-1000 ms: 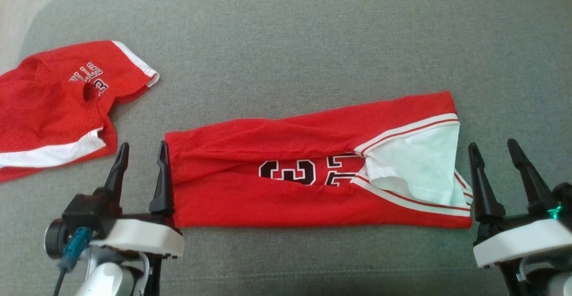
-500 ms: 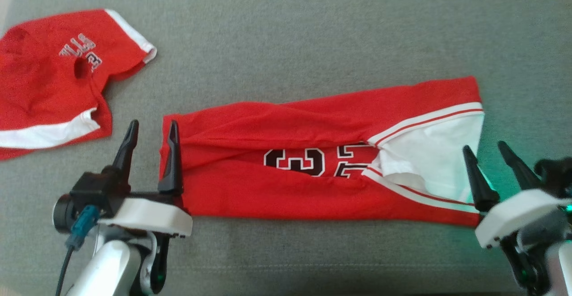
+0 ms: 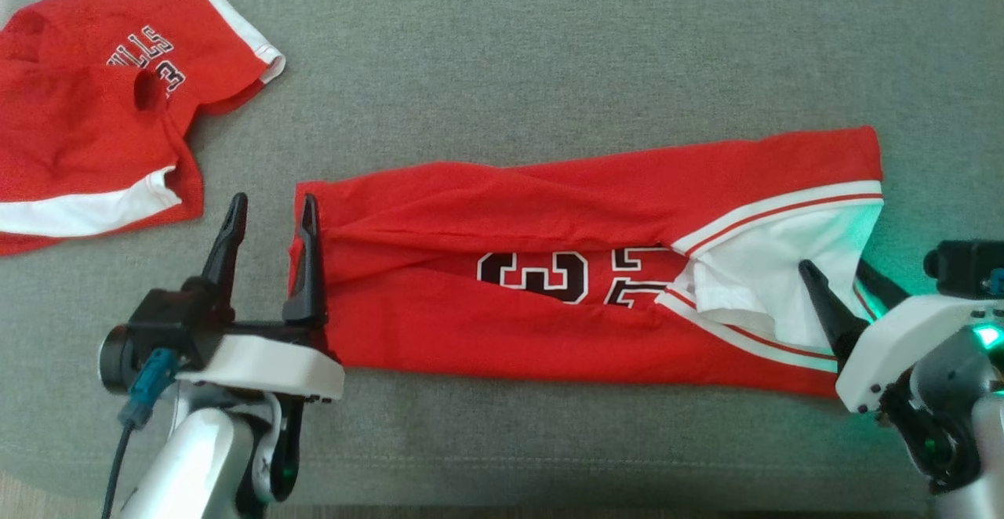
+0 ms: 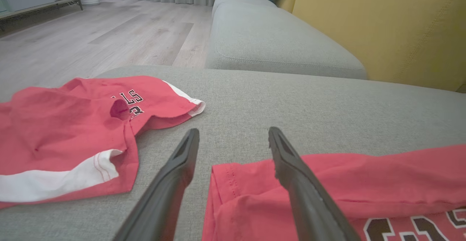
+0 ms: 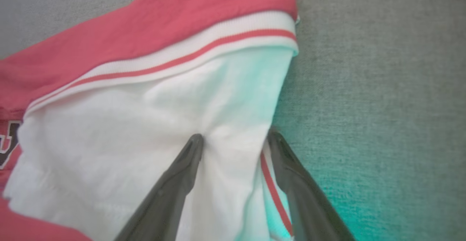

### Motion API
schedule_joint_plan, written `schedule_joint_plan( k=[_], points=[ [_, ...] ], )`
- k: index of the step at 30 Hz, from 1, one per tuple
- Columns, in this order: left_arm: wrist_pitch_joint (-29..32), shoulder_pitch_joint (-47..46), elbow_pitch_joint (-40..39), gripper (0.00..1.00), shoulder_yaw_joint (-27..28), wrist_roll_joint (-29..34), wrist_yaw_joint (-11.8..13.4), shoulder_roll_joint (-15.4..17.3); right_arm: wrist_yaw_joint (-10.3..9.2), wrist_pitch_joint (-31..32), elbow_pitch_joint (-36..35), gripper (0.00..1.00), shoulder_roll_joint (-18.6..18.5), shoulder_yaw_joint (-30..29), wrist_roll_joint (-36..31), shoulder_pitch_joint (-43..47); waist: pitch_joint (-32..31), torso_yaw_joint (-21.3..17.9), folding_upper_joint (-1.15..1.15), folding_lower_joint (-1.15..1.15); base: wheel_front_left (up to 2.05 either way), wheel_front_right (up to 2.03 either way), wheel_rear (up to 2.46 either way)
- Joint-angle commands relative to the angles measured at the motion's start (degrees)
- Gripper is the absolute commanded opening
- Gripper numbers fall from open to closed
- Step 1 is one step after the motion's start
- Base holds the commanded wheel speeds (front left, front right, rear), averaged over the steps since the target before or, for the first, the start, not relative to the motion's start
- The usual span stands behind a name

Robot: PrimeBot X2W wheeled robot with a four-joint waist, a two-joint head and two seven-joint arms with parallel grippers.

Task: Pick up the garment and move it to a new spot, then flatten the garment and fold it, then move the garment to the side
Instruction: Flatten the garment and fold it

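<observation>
The jersey (image 3: 549, 323), folded into a long strip, lies near the sofa's (image 3: 549, 56) front edge. The left end effector (image 3: 273, 201) and right end effector (image 3: 833, 268) straddle its opposite ends, fingers apart, apparently ready to grip for the next fold.

The jersey (image 3: 549, 331) is red, with white trim bearing a thin red stripe, white lining and black numerals edged white. The other garment (image 3: 78, 127) is red with a white band. The sofa (image 3: 502, 56) is grey and its backrest (image 4: 382, 22) yellow.
</observation>
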Motion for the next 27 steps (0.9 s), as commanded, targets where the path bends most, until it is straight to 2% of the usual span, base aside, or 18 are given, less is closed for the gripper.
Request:
schedule_joint_plan(
  k=[1, 5, 10, 15, 20, 23, 27],
  points=[
    [-0.69, -2.28, -1.46, 1.0, 2.82, 0.75, -0.24, 0.73, 0.23, 1.86, -0.93, 0.0, 0.37, 1.9, 1.19, 0.51, -0.13, -0.01, 0.0, 0.0, 0.0, 0.0, 0.0],
    [-0.69, -1.99, -1.42, 1.0, 3.44, 1.41, -0.7, 0.26, 0.23, 2.73, -2.63, 0.0, 0.73, 0.72, 2.5, 0.86, -0.58, -0.26, 0.0, 0.0, 0.0, 0.0, 0.0],
    [-0.69, -1.49, -1.52, 1.0, 4.09, 2.06, -1.21, -0.15, 0.23, 2.43, -4.43, 0.0, 0.99, -3.87, 3.27, 1.97, -1.71, -1.24, 0.0, 0.0, 0.0, 0.0, 0.0],
    [-0.7, -0.96, -1.31, 1.0, 4.46, 2.42, -1.63, -0.41, 0.23, 2.61, -6.0, 0.0, -0.1, -9.78, 1.79, 4.09, -3.0, -2.27, 0.0, 0.0, 0.0, 0.0, 0.0],
    [-0.7, -0.55, -1.15, 1.0, 4.58, 2.6, -1.82, -0.6, 0.23, 1.85, -6.75, 0.0, -3.12, -13.96, -0.35, 5.41, -4.02, -2.92, 0.0, 0.0, 0.0, 0.0, 0.0],
    [-0.7, -0.41, -0.91, 1.0, 4.45, 2.65, -1.97, -0.71, 0.23, 1.5, -7.49, 0.0, -4.96, -13.81, -1.46, 4.94, -4.72, -3.12, 0.0, 0.0, 0.0, 0.0, 0.0],
    [-0.7, -0.09, -0.38, 1.0, 4.34, 2.48, -2.13, -0.83, 0.23, 2.53, -12.1, 0.0, -6.96, -9.33, -5.43, 2.89, -6.29, -3.33, 0.0, 0.0, 0.0, 0.0, 0.0]
  ],
)
